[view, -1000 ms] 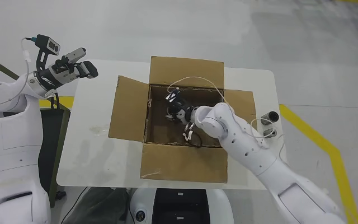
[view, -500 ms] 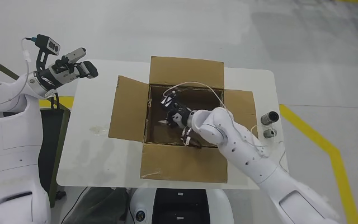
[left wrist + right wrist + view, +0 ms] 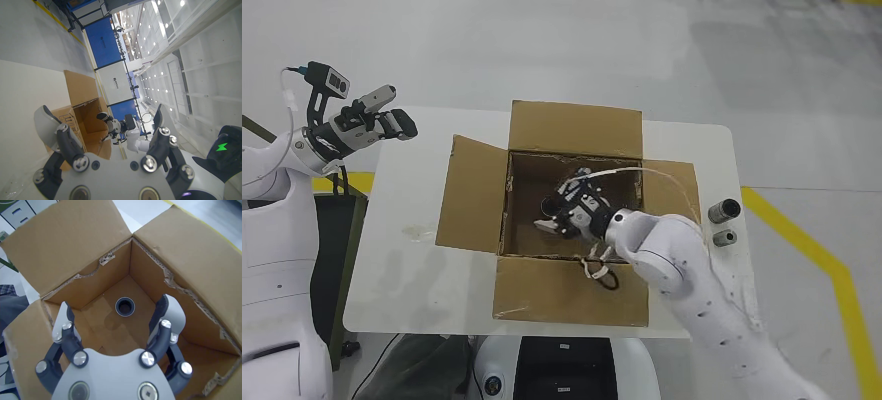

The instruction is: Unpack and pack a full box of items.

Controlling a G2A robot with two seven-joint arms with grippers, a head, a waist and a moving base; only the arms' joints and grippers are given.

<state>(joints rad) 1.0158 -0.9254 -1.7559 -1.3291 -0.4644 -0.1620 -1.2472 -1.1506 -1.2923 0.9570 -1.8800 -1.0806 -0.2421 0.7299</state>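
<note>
Right gripper (image 3: 114, 303) over open box (image 3: 105, 283), jaws wide apart, nothing held. Dark cylinder (image 3: 125, 306) upright on box floor, mid-frame in right wrist view, beneath jaws, untouched. Looks rigid, smooth, probably hefty, could slip: take across outer wall near rim. Left gripper (image 3: 392, 125) upper left of top view, well apart from box, jaws open, empty.

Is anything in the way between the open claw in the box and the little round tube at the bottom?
No, nothing visible. The right gripper hangs open above the tube, which stands alone on the floor of the box, with bare cardboard around it.
</note>
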